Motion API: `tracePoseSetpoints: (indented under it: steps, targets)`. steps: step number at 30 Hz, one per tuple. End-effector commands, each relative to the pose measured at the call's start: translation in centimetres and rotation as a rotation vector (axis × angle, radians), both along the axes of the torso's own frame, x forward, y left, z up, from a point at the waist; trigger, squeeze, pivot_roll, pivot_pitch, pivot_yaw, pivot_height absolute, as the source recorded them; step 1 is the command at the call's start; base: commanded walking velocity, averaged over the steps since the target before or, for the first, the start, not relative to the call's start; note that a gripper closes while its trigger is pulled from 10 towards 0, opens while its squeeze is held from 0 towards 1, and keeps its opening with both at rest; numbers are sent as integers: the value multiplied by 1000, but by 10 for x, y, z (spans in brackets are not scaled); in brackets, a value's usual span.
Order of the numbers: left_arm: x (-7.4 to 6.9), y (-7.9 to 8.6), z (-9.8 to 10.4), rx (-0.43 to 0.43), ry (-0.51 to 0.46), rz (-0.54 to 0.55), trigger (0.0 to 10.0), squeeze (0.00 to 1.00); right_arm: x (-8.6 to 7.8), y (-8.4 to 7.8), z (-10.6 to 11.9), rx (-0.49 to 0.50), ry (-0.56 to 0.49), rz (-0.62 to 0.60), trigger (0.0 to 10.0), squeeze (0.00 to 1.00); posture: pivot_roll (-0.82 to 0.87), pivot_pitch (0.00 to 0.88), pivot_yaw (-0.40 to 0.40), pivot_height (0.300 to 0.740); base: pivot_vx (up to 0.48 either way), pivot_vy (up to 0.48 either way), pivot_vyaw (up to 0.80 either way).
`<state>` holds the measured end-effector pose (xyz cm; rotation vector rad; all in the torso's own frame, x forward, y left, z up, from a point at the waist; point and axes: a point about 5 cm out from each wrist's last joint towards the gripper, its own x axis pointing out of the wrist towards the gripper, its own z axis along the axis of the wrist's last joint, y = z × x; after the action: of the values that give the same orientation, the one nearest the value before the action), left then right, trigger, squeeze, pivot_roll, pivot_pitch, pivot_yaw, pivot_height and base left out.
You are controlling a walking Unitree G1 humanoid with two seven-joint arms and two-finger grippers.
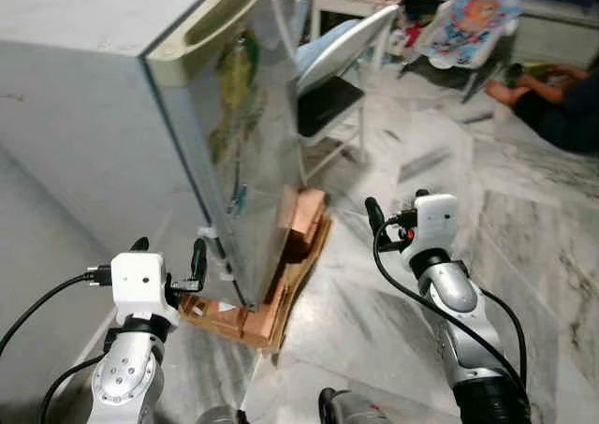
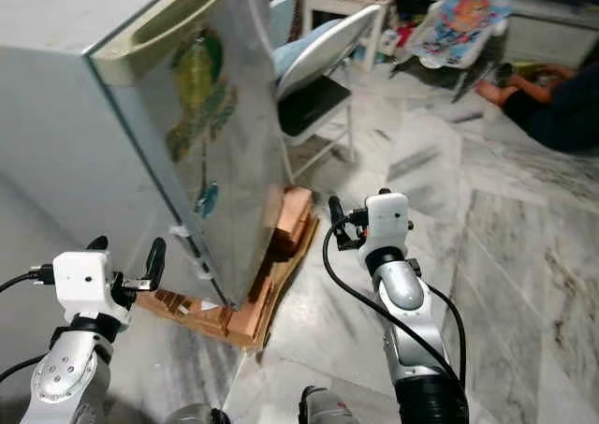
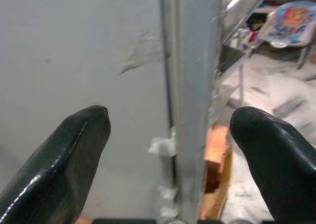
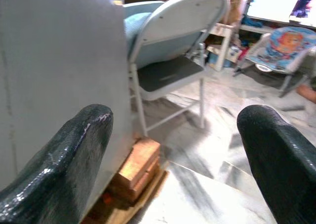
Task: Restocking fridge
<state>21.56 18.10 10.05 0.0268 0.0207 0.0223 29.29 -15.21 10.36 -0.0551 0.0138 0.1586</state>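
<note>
A small grey fridge point(image 1: 94, 115) stands before me with its door point(image 1: 248, 134) shut; faded stickers cover the door's front. It rests on wooden blocks point(image 1: 298, 241). My left gripper point(image 1: 170, 253) is open, low at the fridge's near corner. In the left wrist view its fingers point(image 3: 64, 159) stand either side of the door's side edge point(image 3: 190, 85), apart from it. My right gripper point(image 1: 395, 209) is open and holds nothing, over the floor to the right of the door. Past its fingers point(image 4: 59, 164) the right wrist view shows the door's face point(image 4: 59, 61) and the blocks point(image 4: 138, 159).
A grey folding chair point(image 1: 337, 68) stands just behind the fridge's far side. Further back are a baby bouncer point(image 1: 473, 17) and a person sitting on the floor point(image 1: 557, 101). Marble floor point(image 1: 524, 237) stretches open to the right.
</note>
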Motion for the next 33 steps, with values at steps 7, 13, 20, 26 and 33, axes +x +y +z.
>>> tracePoseSetpoints:
  steps: [7,13,20,26,33]
  targets:
    - [7,3,-2,-28,23,12,10000,0,-2,3,2,-18,4,24,10000,0,-10,106,-5,740,0,0,-800]
    - [18,10,-1,-22,18,14,10000,0,-3,6,2,-11,6,24,10000,0,-17,114,2,740,0,0,-649]
    - [32,13,1,-35,13,3,10000,0,-8,8,-2,-33,24,68,10000,0,-37,122,6,740,0,0,-61]
    - [47,8,2,-68,20,-57,10000,0,-17,3,-10,-35,62,55,10000,0,-51,134,8,740,0,0,0]
    - [55,-9,0,-96,44,-159,10000,0,-21,6,-17,-48,110,72,10000,0,-59,144,8,740,0,0,0]
